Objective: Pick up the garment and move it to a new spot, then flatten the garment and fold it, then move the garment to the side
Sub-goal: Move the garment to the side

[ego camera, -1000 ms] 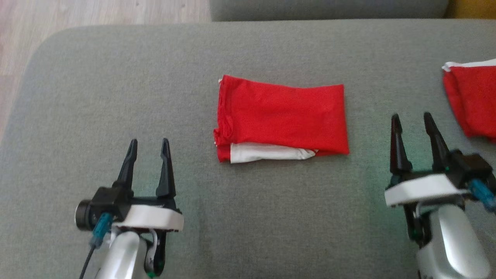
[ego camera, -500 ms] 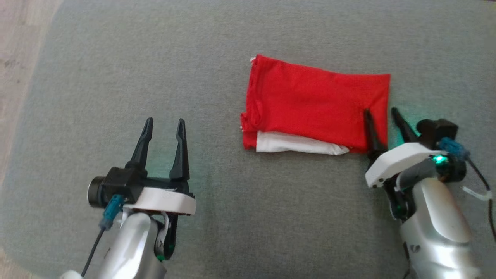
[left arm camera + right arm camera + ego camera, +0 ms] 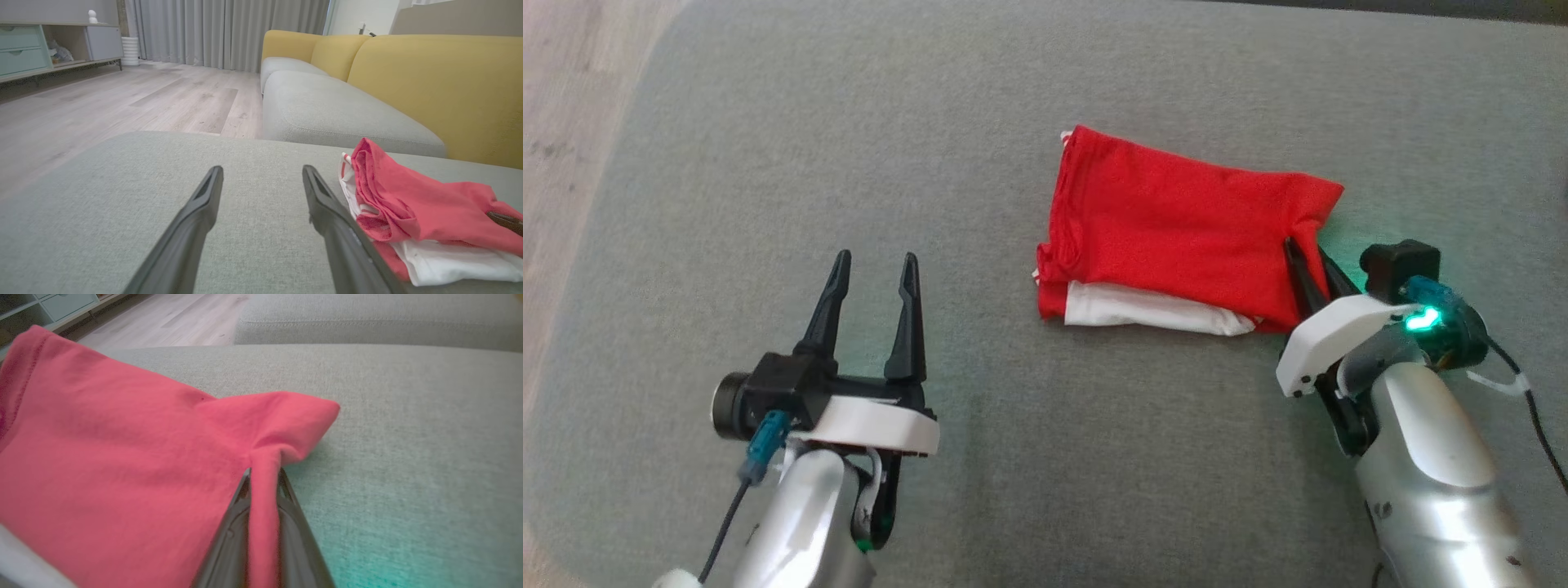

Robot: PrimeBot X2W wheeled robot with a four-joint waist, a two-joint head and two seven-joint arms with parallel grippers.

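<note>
Garment (image 3: 1176, 229) edge sits pinched in right tool (image 3: 1304, 250).

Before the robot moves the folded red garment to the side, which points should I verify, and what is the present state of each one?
1. Grip: ok. The right gripper is shut on the garment at its right edge, with red fabric pinched between its fingers.
2. All folded layers caught: cannot tell. The white layer lies lower, apart from the pinch.
3. Other arm out of the way: ok. The left gripper is open and apart from the garment.
4. Fold tidy: not ok. The right corner puckers at the grip.
5. Room to set it down: ok. The cushion is bare to the garment's left.
</note>
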